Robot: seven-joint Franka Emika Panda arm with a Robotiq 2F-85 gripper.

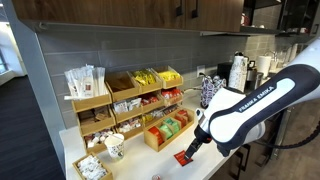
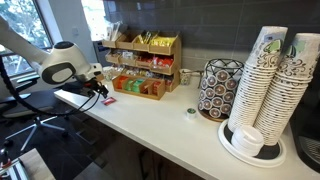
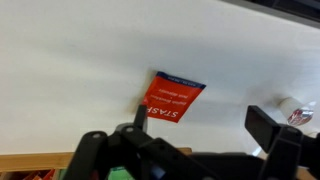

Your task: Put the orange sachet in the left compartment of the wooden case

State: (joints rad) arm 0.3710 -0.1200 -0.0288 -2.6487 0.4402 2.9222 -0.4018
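Observation:
The orange-red sachet [image 3: 172,100] lies flat on the white counter; it also shows in both exterior views [image 1: 184,158] [image 2: 108,99]. My gripper [image 3: 205,125] is open and empty just above the counter, with one finger at the sachet's edge and the other well to its side. It also shows in both exterior views [image 1: 193,147] [image 2: 97,91]. The low wooden case [image 1: 168,133] with several compartments of packets stands on the counter just behind the gripper, and it shows in an exterior view [image 2: 142,87]. Its wooden edge [image 3: 30,160] shows at the bottom of the wrist view.
A tiered wooden rack [image 1: 125,95] of packets stands against the wall. A paper cup [image 1: 115,146] and a small wooden box of sachets [image 1: 92,168] sit nearby. A pod carousel [image 2: 218,88], stacked cups [image 2: 265,85] and a small creamer cup [image 3: 297,111] are farther along the counter.

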